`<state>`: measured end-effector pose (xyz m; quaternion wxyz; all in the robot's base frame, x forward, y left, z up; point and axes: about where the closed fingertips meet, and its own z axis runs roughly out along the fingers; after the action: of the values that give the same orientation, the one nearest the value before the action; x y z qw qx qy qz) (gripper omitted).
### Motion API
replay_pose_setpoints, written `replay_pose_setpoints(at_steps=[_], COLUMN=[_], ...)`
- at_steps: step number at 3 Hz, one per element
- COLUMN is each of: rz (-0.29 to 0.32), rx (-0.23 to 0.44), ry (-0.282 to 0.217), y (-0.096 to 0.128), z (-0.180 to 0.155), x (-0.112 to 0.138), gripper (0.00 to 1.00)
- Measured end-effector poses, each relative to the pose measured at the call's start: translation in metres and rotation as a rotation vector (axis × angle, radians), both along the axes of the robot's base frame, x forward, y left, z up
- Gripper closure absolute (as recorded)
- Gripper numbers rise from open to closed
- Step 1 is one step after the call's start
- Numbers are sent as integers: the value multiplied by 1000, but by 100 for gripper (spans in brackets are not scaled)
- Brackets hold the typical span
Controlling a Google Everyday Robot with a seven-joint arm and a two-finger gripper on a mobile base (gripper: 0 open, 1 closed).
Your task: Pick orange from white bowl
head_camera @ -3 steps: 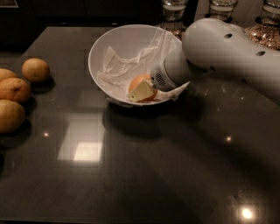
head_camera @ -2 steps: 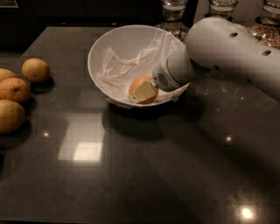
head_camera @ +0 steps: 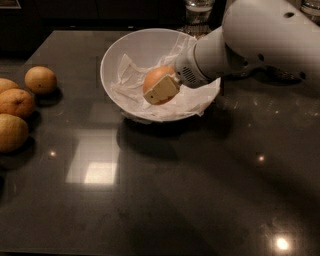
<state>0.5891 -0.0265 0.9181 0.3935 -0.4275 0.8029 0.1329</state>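
Since a second ago the gripper (head_camera: 159, 88) has risen, and the smooth, round, bright orange (head_camera: 155, 76) has come up with it from low in the bowl to about rim height.

Nearest lies the dark, glossy stone countertop (head_camera: 165, 200), dotted with lamp glints. At its left edge sit loose citrus fruits, well apart from the bowl: a pale yellowish fruit (head_camera: 10, 132) nearest, a duller dimpled fruit (head_camera: 16, 102) behind it, and a small round tan fruit (head_camera: 40, 80) farther back.

Beyond them stands the wide, deep, round white bowl (head_camera: 131, 49), lined with crumpled white paper (head_camera: 129, 86). The orange hangs over that lining at the bowl's middle. One beige finger (head_camera: 162, 90) presses across its front. The other is hidden behind the fruit, so the jaws seem to be clamped on the orange from both sides. The thick white robot arm (head_camera: 260, 35) reaches in from the upper right.

At the far edge stands a clear glass jar (head_camera: 198, 10).
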Motion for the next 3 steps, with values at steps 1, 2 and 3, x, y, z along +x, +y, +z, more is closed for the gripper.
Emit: replay_pose_setpoints(at_steps=[1,2,3], rz=[52,111,136], rx=[10,49,34], ry=[-92,-157,-187], y=[-6,-21,-20], z=[21,33,37], x=[11,27,29], gripper=[100,100,100])
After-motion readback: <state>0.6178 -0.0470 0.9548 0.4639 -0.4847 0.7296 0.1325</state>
